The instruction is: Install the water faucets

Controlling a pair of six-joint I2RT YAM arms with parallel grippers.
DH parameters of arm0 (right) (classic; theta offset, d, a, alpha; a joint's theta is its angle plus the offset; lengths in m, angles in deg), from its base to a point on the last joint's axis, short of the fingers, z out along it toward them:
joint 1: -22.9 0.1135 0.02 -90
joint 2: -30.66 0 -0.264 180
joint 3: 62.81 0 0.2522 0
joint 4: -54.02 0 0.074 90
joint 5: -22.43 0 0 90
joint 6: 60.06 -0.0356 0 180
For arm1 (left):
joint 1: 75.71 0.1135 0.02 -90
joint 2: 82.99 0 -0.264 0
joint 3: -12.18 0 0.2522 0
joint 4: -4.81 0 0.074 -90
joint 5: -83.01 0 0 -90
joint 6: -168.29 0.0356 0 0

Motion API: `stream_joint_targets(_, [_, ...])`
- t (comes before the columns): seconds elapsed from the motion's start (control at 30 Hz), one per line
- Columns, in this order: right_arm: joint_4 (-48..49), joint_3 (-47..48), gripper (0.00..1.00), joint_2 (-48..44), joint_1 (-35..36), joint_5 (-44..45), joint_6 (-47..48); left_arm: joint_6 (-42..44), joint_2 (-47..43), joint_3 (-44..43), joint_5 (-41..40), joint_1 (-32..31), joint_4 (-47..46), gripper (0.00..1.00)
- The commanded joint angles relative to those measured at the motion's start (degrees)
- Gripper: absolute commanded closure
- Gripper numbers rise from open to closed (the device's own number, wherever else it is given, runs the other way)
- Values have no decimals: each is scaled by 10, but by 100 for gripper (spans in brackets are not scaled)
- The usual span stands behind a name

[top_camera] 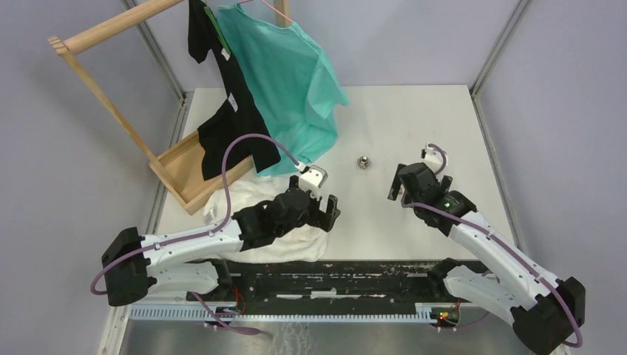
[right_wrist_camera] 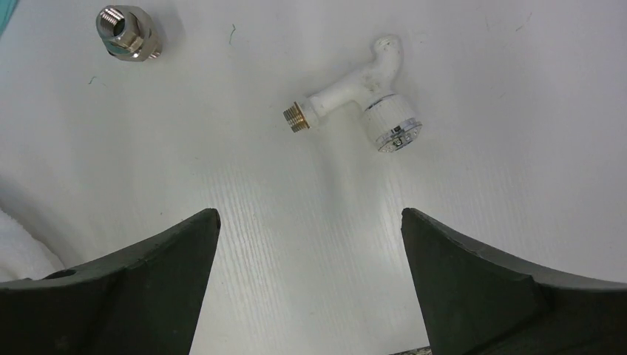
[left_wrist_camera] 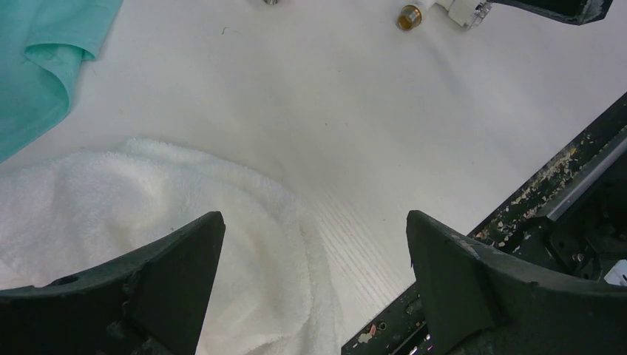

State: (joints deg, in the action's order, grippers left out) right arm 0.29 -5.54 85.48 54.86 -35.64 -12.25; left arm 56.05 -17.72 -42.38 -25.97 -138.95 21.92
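Took the silver fitting [top_camera: 362, 162] as the reference for all positions. Found the worktop [top_camera: 414, 122] carrying both task parts loose and unjoined; judged installation as not yet begun.

Noted a wooden rack [top_camera: 96, 96] hung with a teal shirt [top_camera: 288, 81] and a black shirt [top_camera: 229, 111], well off to the left-arm side of the fitting; judged it unrelated to the job. Noted a white towel [left_wrist_camera: 148, 207] bunched on the near-left side of the fitting, under the left arm.

Observed the left tool [left_wrist_camera: 312, 222] with jaws spread fully and nothing between them, poised over the towel edge, near-left of the fitting. Observed the right tool [right_wrist_camera: 310, 222], likewise fully spread and empty, near-right of the fitting and aimed at the spout. Judged this as a line-up for a pick, with the left tool kept free for the mating part.

Located the white plastic spout [right_wrist_camera: 355, 85] lying on its side to the right of the fitting, near it but not touching. Recorded a curved outlet, a brass threaded stub [right_wrist_camera: 298, 117] pointing back toward the fitting, and a round clear-rimmed knob [right_wrist_camera: 392, 126]. Could not make out the marking on the knob.

Located the fitting itself between the two tools, farther from the arm bases. Recorded short bright metal with a hex collar, and a female thread uppermost as far as could be told.
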Motion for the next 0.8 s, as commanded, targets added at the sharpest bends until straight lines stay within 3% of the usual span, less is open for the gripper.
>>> stream_joint_targets(0.0, [33,-9,0,-36,-2,5,-5,-22,-21,-10,-18,-2,-13,1])
stream_joint_targets(0.5, [43,-19,0,-12,-2,-40,-11,-16,38,-3,56,-4,-5,0])
stream_joint_targets(0.6, [58,6,0,32,-2,-72,11,-16,39,-3,59,-6,-17,0])
stream_joint_targets(0.77, [13,145,0,183,-2,-109,49,-6,54,-28,46,-7,-11,0])
